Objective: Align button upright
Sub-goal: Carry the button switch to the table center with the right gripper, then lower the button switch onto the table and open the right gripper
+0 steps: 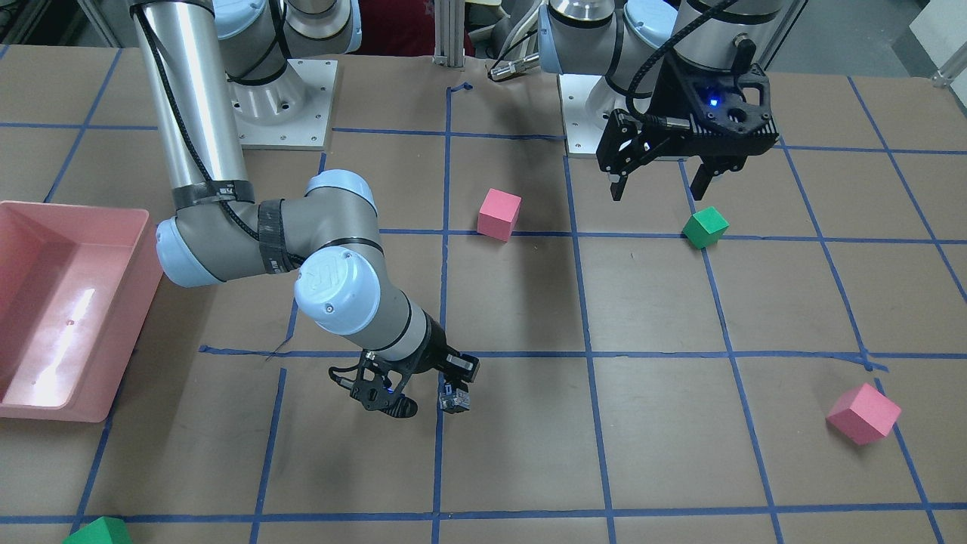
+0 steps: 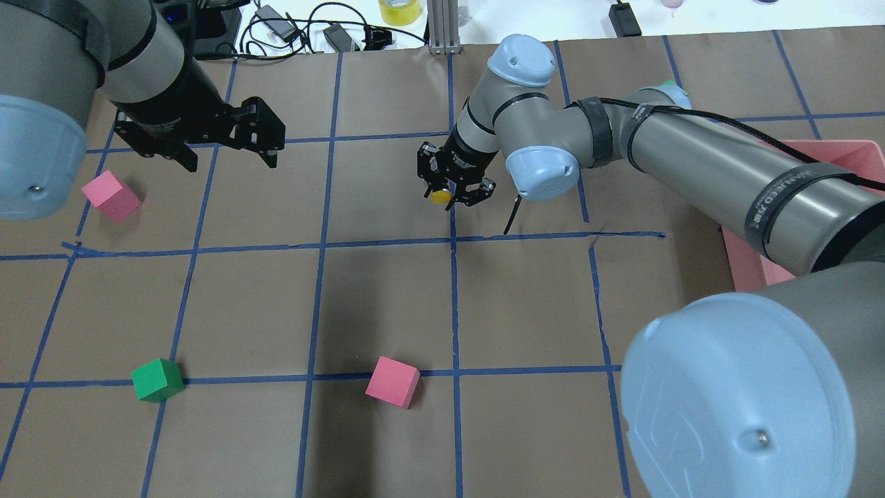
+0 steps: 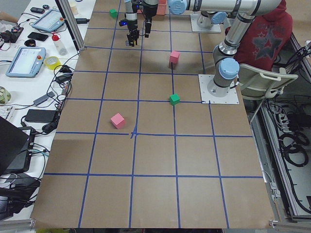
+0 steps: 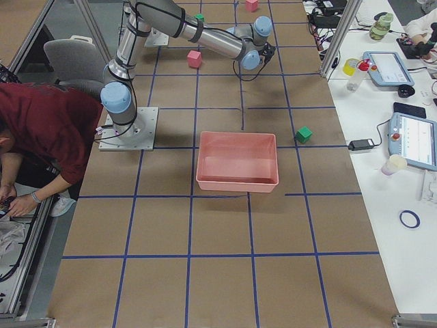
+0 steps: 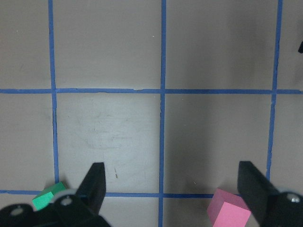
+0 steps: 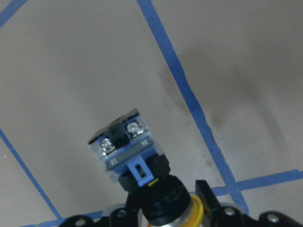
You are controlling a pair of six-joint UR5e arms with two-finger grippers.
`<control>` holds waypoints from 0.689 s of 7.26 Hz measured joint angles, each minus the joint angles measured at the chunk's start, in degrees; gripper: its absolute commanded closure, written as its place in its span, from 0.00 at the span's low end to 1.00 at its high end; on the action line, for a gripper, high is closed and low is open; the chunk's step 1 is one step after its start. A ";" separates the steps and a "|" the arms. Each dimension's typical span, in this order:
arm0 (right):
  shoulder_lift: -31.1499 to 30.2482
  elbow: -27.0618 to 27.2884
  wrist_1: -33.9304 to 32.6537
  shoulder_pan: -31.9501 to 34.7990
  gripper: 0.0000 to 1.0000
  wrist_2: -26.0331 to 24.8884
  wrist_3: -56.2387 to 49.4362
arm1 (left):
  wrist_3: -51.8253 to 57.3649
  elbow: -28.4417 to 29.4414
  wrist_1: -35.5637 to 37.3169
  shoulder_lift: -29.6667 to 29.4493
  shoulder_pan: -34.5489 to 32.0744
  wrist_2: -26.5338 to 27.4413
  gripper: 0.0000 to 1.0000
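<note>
In the front view, your right gripper point(image 1: 451, 387) has its jaws clamped on the button point(image 1: 455, 400), midway along the desk point(image 1: 680, 302) and nearer the edge opposite the robot's base. The left gripper point(image 1: 657, 189) hangs with jaws wide apart near a green cube point(image 1: 705, 227). From overhead, you see the yellow cap between the right jaws. In the right wrist view, the blue block end points at the desk, tilted.

In the right wrist view, most of the button's point(image 6: 124, 146) yellow cap runs off the lower edge between the fingers point(image 6: 207, 196). The front view's bottom edge cuts off a green cube point(image 1: 97, 532), and its left edge the pink bin point(image 1: 45, 378).
</note>
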 measured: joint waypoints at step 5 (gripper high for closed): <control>1.96 1.19 -0.04 0.19 0.86 2.78 -0.02 | 0.00 -0.02 0.00 0.00 0.00 0.00 0.00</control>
